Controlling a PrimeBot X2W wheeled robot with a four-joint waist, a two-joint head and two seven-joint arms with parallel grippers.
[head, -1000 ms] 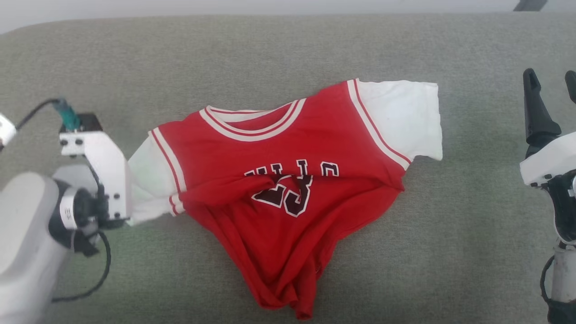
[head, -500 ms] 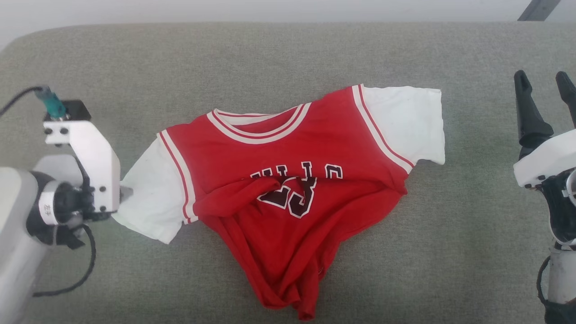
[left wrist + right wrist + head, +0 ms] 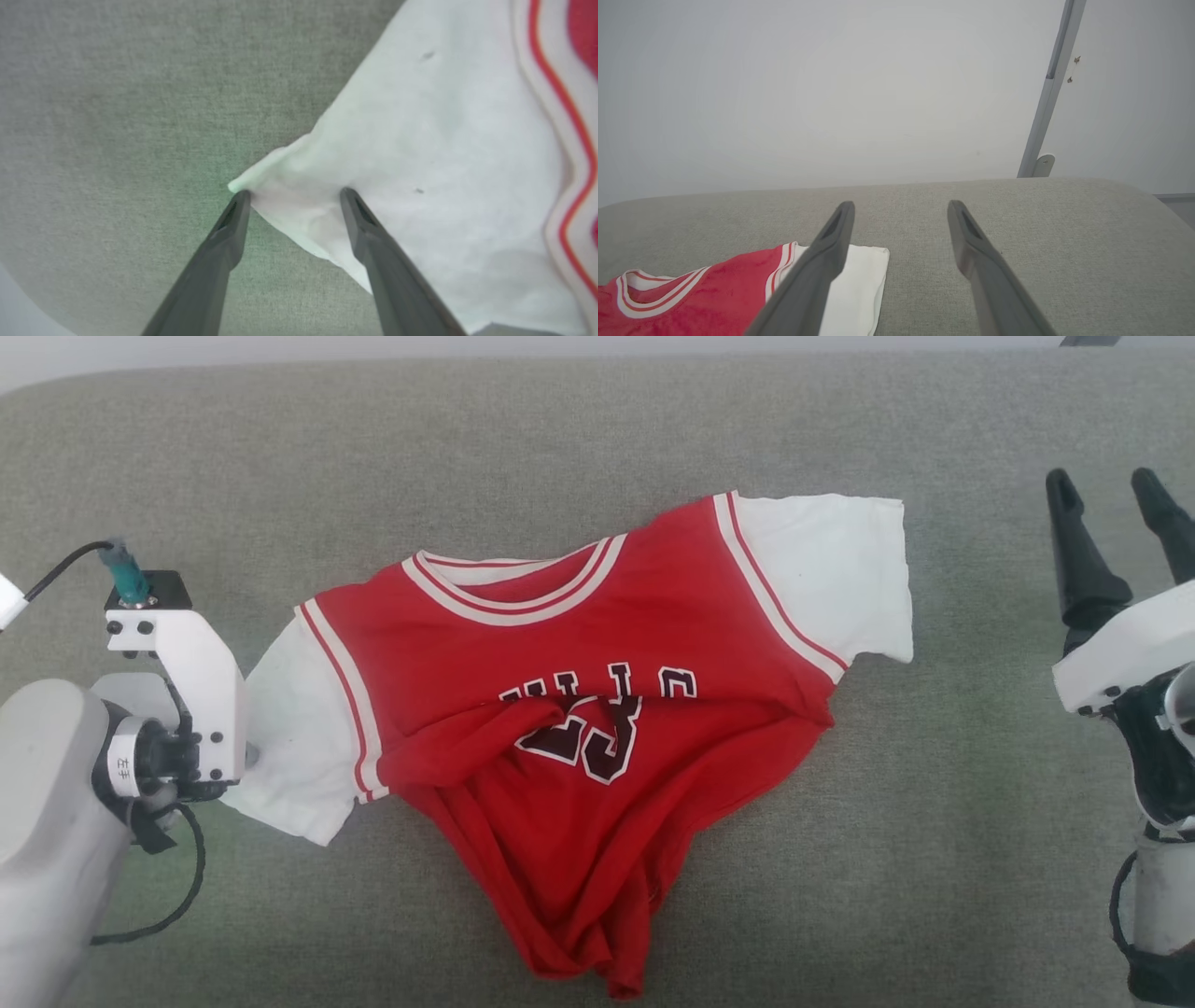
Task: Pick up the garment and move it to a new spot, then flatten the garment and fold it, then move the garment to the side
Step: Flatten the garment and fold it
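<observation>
My left wrist view reveals what the head view masks: left pincer (image 3: 294, 193) released, straddling a white sleeve corner (image 3: 306, 170) of the red jersey-style T-shirt (image 3: 579, 644) on the grey fabric bench (image 3: 560, 429). Right pincer (image 3: 1102, 485) released, well apart.

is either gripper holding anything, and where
Nothing is held: the left gripper stands open astride a white sleeve corner of the garment; the right gripper is open, apart from it.
</observation>
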